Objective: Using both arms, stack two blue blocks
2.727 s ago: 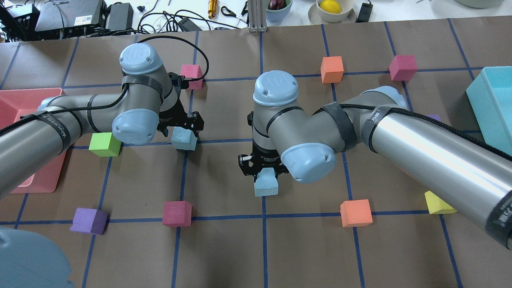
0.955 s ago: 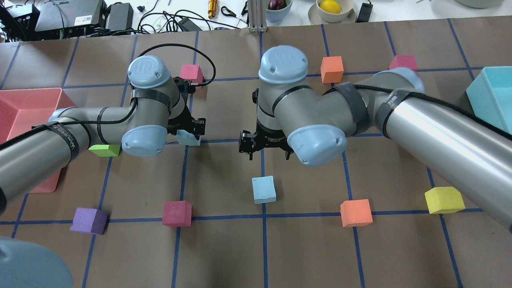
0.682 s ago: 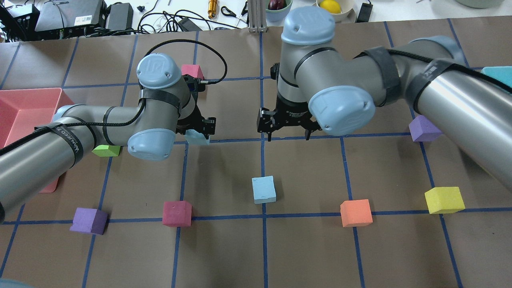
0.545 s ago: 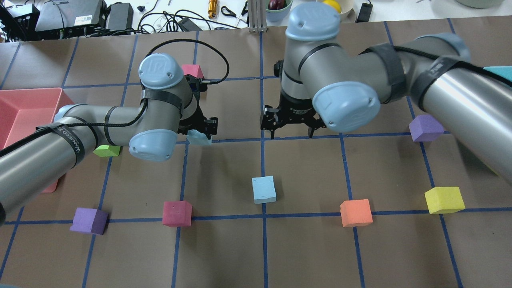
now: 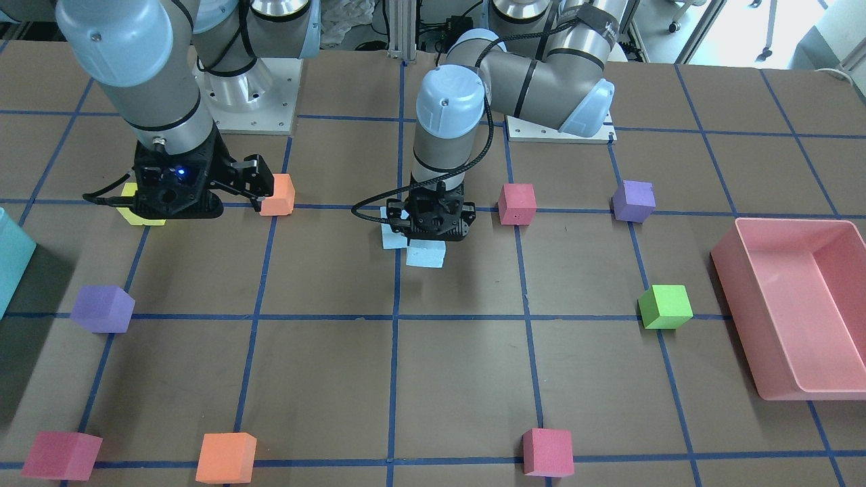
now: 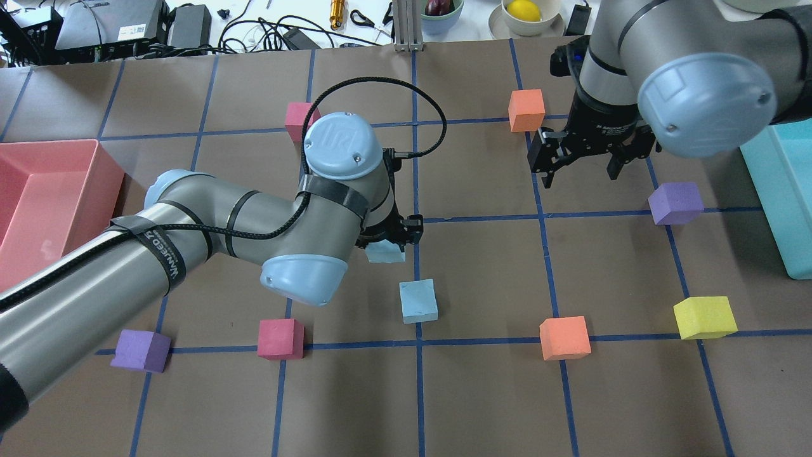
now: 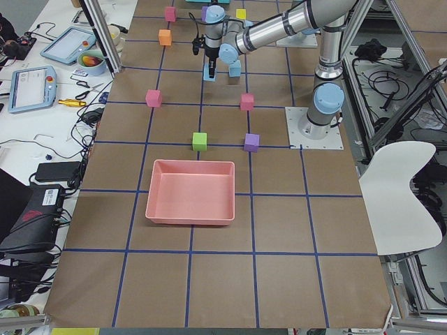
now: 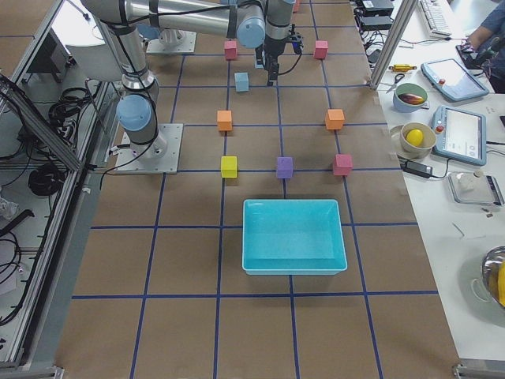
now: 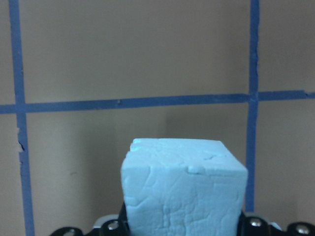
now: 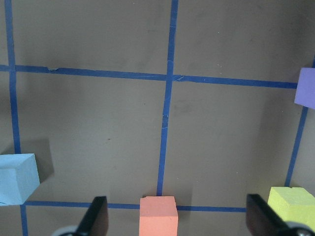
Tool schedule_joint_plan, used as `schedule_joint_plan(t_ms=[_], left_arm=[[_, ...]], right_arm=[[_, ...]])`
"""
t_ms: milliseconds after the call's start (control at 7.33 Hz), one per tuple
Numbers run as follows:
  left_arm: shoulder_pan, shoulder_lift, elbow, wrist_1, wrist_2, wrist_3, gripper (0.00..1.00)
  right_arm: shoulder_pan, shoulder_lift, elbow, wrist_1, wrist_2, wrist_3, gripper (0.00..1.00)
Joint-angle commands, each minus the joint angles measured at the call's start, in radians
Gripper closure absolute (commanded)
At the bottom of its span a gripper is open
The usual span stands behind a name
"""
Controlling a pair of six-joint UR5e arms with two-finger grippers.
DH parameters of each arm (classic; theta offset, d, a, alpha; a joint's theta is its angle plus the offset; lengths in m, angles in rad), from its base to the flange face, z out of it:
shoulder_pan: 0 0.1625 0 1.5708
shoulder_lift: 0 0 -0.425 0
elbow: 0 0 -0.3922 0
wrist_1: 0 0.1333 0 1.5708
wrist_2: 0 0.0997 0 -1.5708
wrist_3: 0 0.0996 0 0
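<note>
Grips one blue block (image 6: 385, 252) in the left gripper (image 6: 387, 243), lifted just beside the other blue block (image 6: 419, 301) lying on the table (image 6: 482, 393); holds the right gripper (image 6: 580, 174) wide, empty, well apart from it.

Matt, pitted foam blue block (image 9: 183, 194)

From across the surface (image 5: 325, 385), the left gripper (image 5: 429, 233) points straight down mid-grid, clamped on a blue block (image 5: 425, 257) that pokes out underneath it. The second blue block (image 5: 390, 233) sits just beside it, half hidden behind the gripper. Over on the other side the right gripper (image 5: 177, 201) hangs with fingers spread and nothing in them, blue light on. There's an orange cube (image 5: 279, 195) right next to one finger and a yellow cube (image 5: 139, 215) peeking out from behind.
</note>
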Motion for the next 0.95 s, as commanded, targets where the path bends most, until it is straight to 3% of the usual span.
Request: schedule_joint_plan(t_ms=[0,682,818], left_arm=[[-0.079,0.005,-0.002,-0.018,-0.036,-0.113,0.95],[-0.089,0.005,-0.014,-0.092,-0.035,-0.147,0.95],[-0.089,-0.010,-0.014,-0.092,-0.038,-0.159,0.95]], right_arm=[[-0.014,-0.040,-0.002,0.003,-0.010,0.005,0.00],[-0.024,-0.051,-0.003,0.006,0.021,-0.006,0.00],[-0.026,-0.051,-0.003,0.009,0.062,-0.001,0.00]])
